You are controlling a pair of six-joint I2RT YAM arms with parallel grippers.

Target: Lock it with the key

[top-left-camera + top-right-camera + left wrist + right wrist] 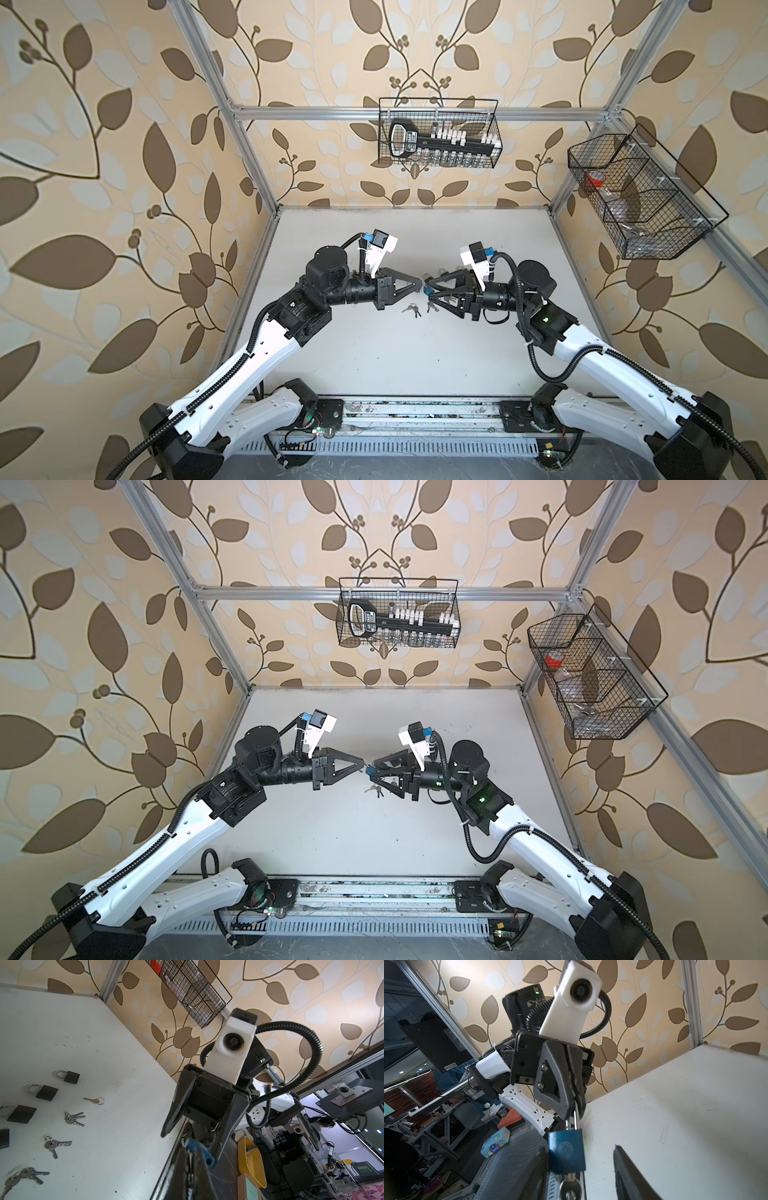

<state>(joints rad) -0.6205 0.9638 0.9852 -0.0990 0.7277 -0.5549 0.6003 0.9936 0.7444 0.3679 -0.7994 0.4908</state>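
The small blue-painted metal padlock (566, 1151) is held clear of the white worktop (675, 1115), in the gap where the two hands meet. The left hand (575, 1103) is fully closed on the padlock's silver steel shackle (576, 1121), so that the body juts out beyond its fingertips with the keyhole end turned towards the right hand (428, 287). That grip appears chosen to leave the body and keyway free. Nothing of the left hand covers the end where the small silver key (570, 1186) is seated, with a ring hanging from its head.

The right hand is parted about halfway and has hold of nothing. Its dark fingers (629, 1167) are set to either side of the padlock body and key, one just beside the body and the other well apart from it. This straddling is judged to be preparation for pinching the key head, so that it can be turned while the twist is resisted by the left hand. Whether the shackle is already pressed home cannot be told from these views.

On the worktop beneath and beside the hands, black padlocks with silver shackles (46, 1093) and bunches of silver keys (72, 1118) are laid out. They are touched by neither hand and are taken to be spares. The key head is small, so the pinch must be centred on it, or the padlock may be swung about its shackle.
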